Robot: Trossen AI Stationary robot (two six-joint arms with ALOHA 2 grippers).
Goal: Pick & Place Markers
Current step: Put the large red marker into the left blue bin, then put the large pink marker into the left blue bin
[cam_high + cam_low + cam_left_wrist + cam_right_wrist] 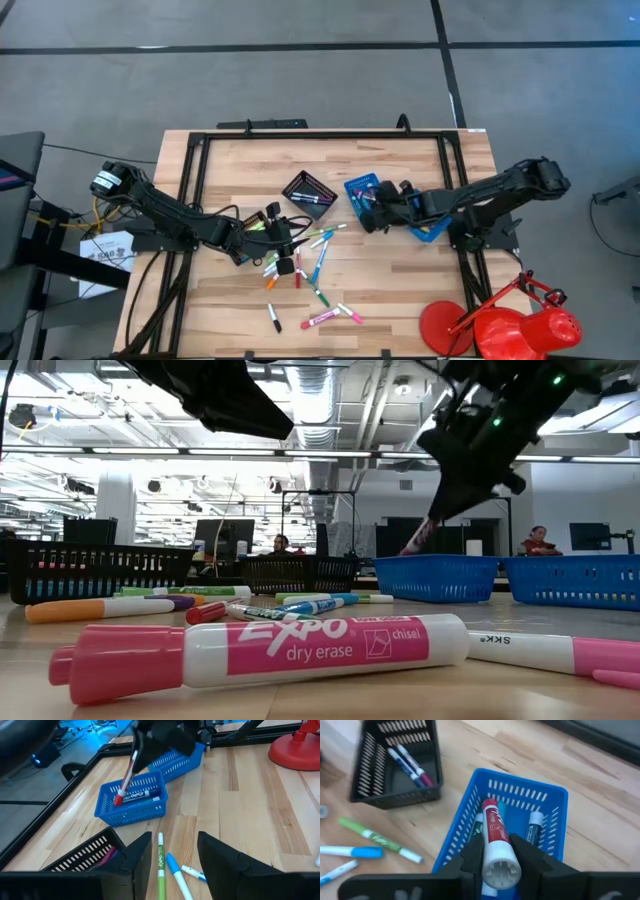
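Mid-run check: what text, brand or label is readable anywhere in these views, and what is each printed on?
"EXPO", "dry erase", "chisel": on the pink marker lying nearest in the low view.
"SKK", upside down: on the white marker behind it.
Print on the red marker held in the right gripper: too blurred to read.
Print on the green marker ahead of the left gripper: too small to read.
Paper sheet left of the table: unreadable.

Right hand (496,855) clamped shut mid-air, left hand (175,852) spread.

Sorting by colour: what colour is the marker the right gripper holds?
Red, white-barrelled marker, clearest in the right wrist view, over the blue mesh tray.
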